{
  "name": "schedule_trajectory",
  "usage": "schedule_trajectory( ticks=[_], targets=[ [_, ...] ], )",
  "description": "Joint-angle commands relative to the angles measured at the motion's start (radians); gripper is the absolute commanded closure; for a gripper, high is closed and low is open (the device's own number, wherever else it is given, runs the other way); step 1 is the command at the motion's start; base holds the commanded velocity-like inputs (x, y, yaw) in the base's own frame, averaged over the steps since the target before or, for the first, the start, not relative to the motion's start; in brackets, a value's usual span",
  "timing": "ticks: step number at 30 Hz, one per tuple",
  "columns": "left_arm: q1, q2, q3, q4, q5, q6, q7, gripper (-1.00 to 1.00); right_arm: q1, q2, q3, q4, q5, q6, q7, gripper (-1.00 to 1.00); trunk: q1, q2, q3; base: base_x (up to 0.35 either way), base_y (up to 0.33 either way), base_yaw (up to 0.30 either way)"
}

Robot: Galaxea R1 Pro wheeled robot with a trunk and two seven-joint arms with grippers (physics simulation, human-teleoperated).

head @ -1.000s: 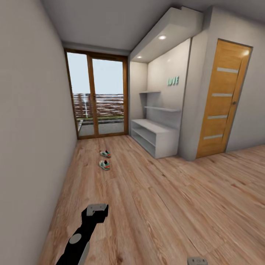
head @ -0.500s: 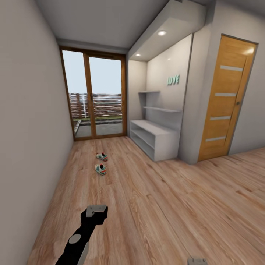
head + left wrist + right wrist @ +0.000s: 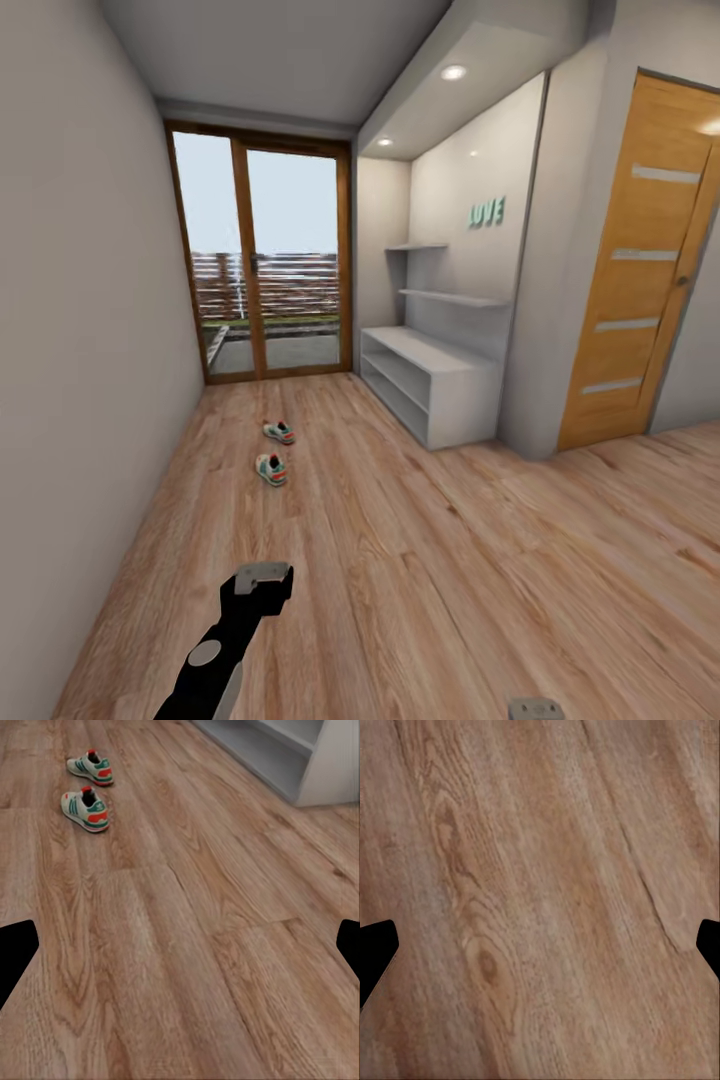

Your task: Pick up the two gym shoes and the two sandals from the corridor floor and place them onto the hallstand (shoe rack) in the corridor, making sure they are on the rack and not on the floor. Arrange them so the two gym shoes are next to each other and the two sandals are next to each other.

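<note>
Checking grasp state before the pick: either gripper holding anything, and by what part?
Nothing held. Both wrist views show the fingertips wide apart over bare floor. Both gym shoes lie on the floor ahead, untouched.

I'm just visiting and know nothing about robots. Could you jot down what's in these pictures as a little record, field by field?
Place: corridor with light brown wood-plank floor
Shoes: two white lace-up sneakers with green stripes and red-orange patches, nearer one, farther one, both lying on the floor, apart from each other
Sandals: none to be seen
Shoe rack: pale grey-white unit with low open shelves against the wall on the right, its visible shelves bare
Far end: wood-framed glass door
Right side: orange-brown wooden door
Left gripper: open, holding nothing
Right gripper: open, holding nothing
</note>
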Motion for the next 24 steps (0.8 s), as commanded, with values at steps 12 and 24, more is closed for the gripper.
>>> schedule_trajectory(
  ticks=[12,24],
  targets=[
    [-0.001,0.000,-0.002,0.005,0.004,0.006,0.004,-1.00,0.000,0.000,0.001,0.000,0.000,0.005,0.000,-1.00,0.000,-0.001,-0.009,0.308,-0.188,0.259],
    [-0.001,-0.001,-0.003,0.006,0.005,0.006,0.003,-1.00,0.000,0.000,0.002,0.000,0.000,0.005,0.000,-1.00,0.000,-0.001,-0.022,0.304,-0.193,0.241]
  ],
)
